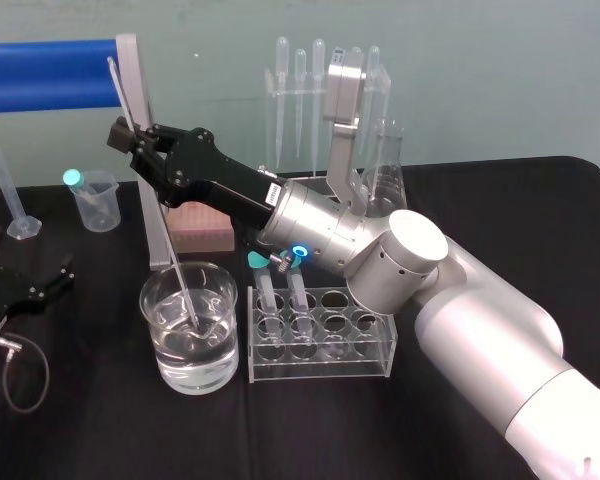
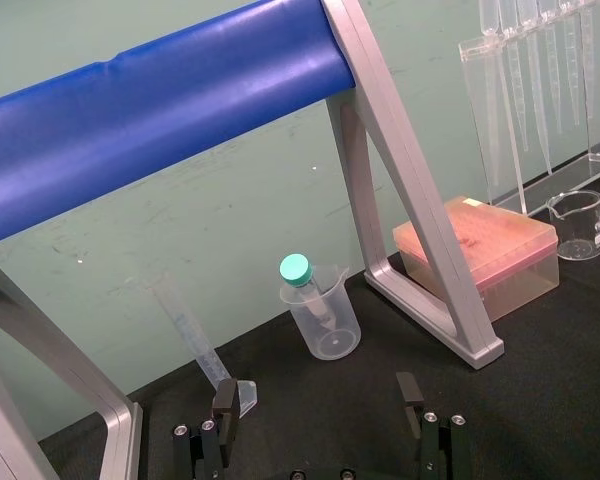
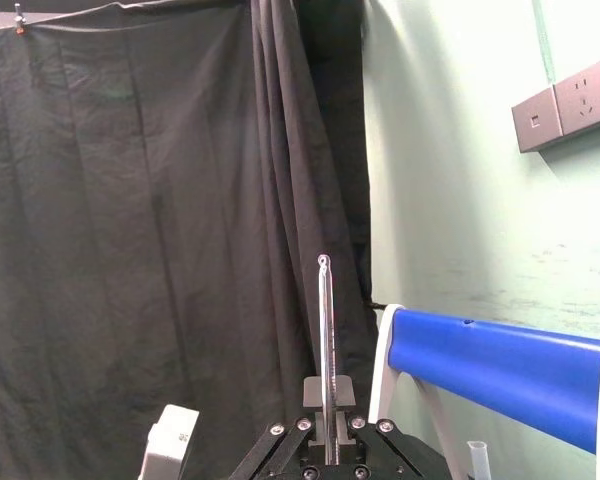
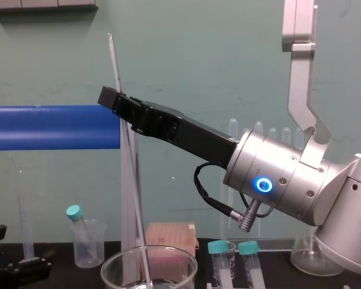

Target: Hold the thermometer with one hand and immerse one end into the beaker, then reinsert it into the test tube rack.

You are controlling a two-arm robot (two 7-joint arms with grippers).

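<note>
Over the beaker (image 1: 220,360), toward its 11 o'clock, your right gripper (image 1: 130,140) hangs in the air, jaws closed tight on the thermometer (image 1: 175,262). The grip is on the rod's upper part; a short length sticks out above the fingers (image 3: 342,392), clear in the right wrist view. The rod is tilted, top leaning to 11 o'clock, lower end down inside the beaker and under the water line. Tip touching the glass bottom or not: can't tell, the water blurs it.

The beaker stands upright on the black table (image 1: 100,420), partly filled with clear water, near the front, left of centre. Just beside it at 3 o'clock is a low tube holder (image 1: 375,345) with two teal-capped tubes (image 1: 300,290) in its left holes. At 12 o'clock of the beaker, close behind, is a pink box (image 1: 200,228).

The tall clear rack (image 1: 276,110) is far back at 1 o'clock, well apart from the thermometer, with pipettes (image 1: 300,85) hanging in its top bar. A flask (image 1: 388,170) sits at the rack's 4 o'clock, partly behind your right arm. At 10 o'clock of the beaker is a small cup (image 1: 98,210) with a capped vial (image 1: 73,178) leaning in it, and at 9 o'clock of that cup a thin measuring cylinder (image 1: 5,185). A blue bar (image 1: 45,72) on a metal frame runs across the back left.

Your left gripper (image 2: 317,400) sits low at the table's left edge, 9 o'clock of the beaker and well apart, jaws wide open, holding nothing.
</note>
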